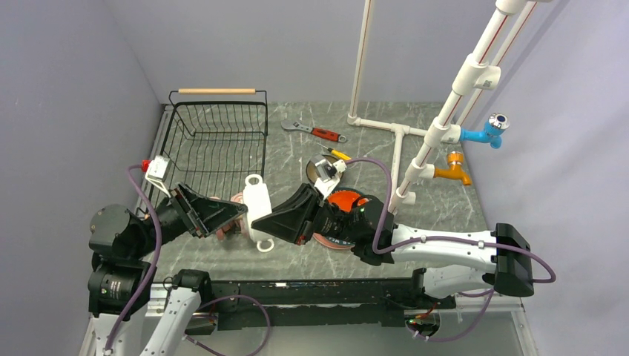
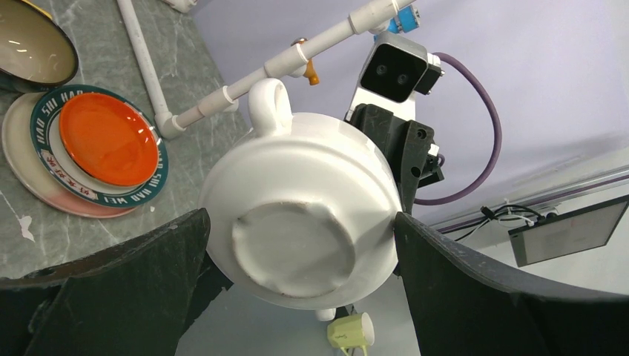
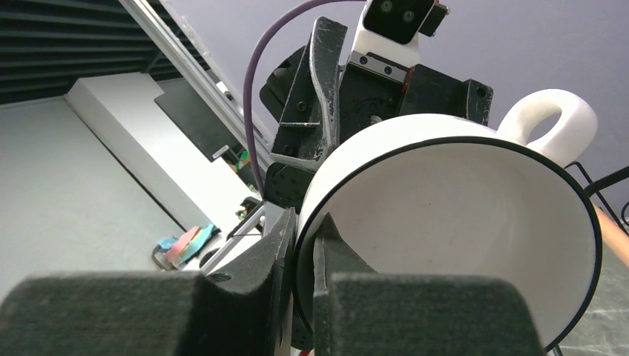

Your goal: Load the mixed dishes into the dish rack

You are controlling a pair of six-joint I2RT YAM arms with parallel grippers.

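The white mug (image 1: pixel 257 199) hangs in the air between both arms, above the table's front middle. My right gripper (image 1: pixel 261 224) pinches its rim, one finger inside and one outside, as the right wrist view shows (image 3: pixel 305 252) with the mug (image 3: pixel 460 222) opening toward the camera. My left gripper (image 1: pixel 239 213) spans the mug's body near the base (image 2: pixel 297 193), both fingers open at its sides (image 2: pixel 303 222). The dish rack (image 1: pixel 215 141) stands at the back left. The orange-red plate (image 2: pixel 107 137) lies on the lettered-rim plate (image 2: pixel 46 152), with the dark bowl (image 2: pixel 30 44) beside them. Pink mugs (image 1: pixel 236 200) show partly under the grippers.
A red-handled wrench (image 1: pixel 319 132) and a yellow-handled screwdriver (image 1: pixel 335 153) lie behind the plates. The white pipe frame (image 1: pixel 400 133) with blue and orange taps rises at the back right. Grey walls close the left and back.
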